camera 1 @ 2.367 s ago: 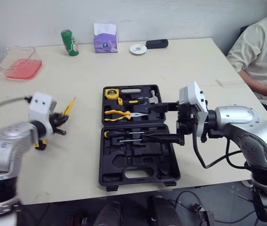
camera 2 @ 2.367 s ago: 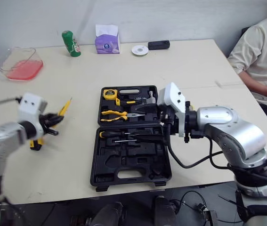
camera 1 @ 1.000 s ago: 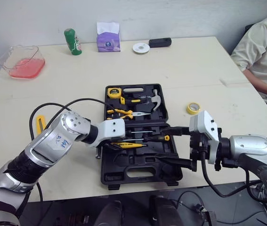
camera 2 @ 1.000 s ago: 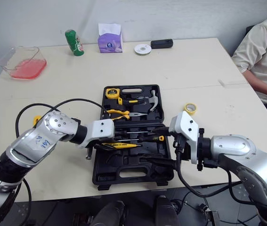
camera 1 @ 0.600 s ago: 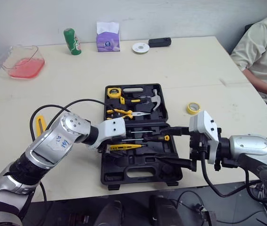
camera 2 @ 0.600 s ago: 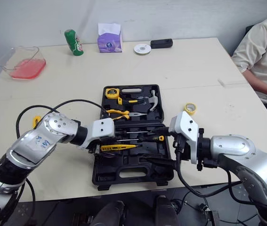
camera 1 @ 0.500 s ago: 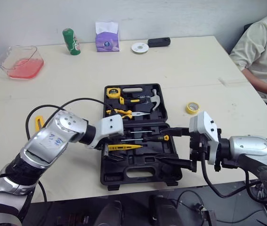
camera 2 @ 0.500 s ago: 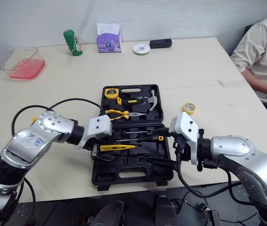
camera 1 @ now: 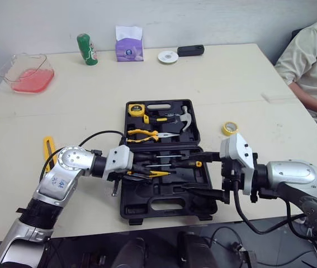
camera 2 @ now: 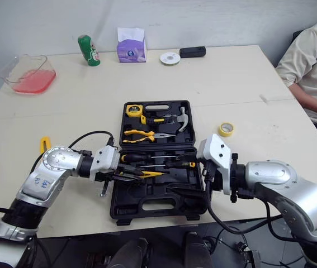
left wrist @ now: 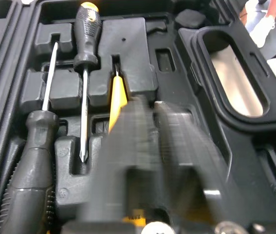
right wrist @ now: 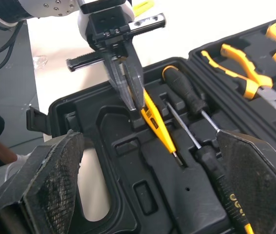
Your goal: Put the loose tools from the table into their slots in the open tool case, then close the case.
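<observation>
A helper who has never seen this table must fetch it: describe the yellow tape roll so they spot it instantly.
Find the open black tool case in the middle of the beige table. Beside its edge on the robot's right, level with the hammer, the yellow tape roll lies flat on bare tabletop. It is the only yellow ring in sight, outside the case.

Beige table (camera 1: pixel 231 84) against pale wall (camera 1: pixel 231 19)

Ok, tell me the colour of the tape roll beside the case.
Tape roll: yellow, left eye view.
</observation>
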